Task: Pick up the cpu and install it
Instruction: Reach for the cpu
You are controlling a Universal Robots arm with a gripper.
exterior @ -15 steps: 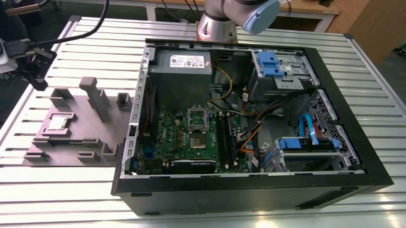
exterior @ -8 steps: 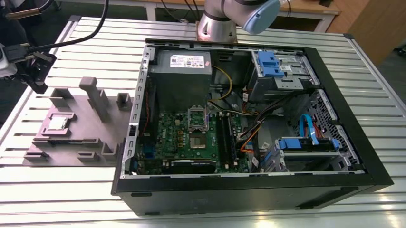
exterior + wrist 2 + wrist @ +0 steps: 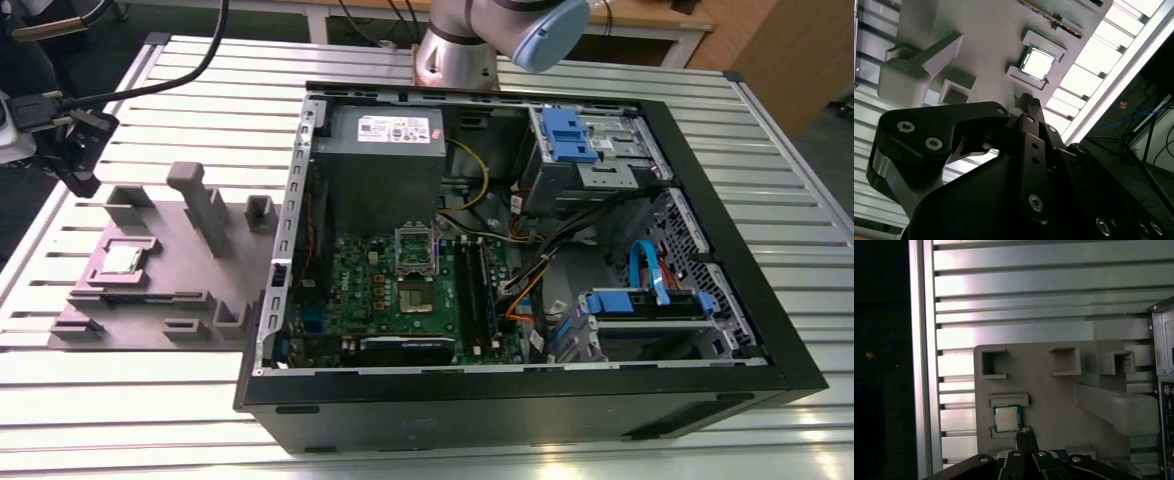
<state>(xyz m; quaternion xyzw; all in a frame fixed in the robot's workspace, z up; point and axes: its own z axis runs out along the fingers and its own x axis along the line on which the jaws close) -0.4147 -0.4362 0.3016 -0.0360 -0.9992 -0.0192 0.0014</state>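
My gripper (image 3: 1026, 437) hangs over the grey holder block (image 3: 1054, 405). Its two fingers (image 3: 1029, 107) are drawn together with barely a slit between them, and they grip nothing. The cpu (image 3: 1007, 419) (image 3: 1038, 63) lies flat in its square recess in the block. In both wrist views it sits just beyond my fingertips, apart from them and not touched.

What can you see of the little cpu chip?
The cpu is a small, flat, square chip with a silvery metal top and a thin greenish edge. It lies flat, top up, in a square pocket of the grey holder block on the slatted table, outside the computer case. Only the holder block touches it; the gripper hangs apart from it.
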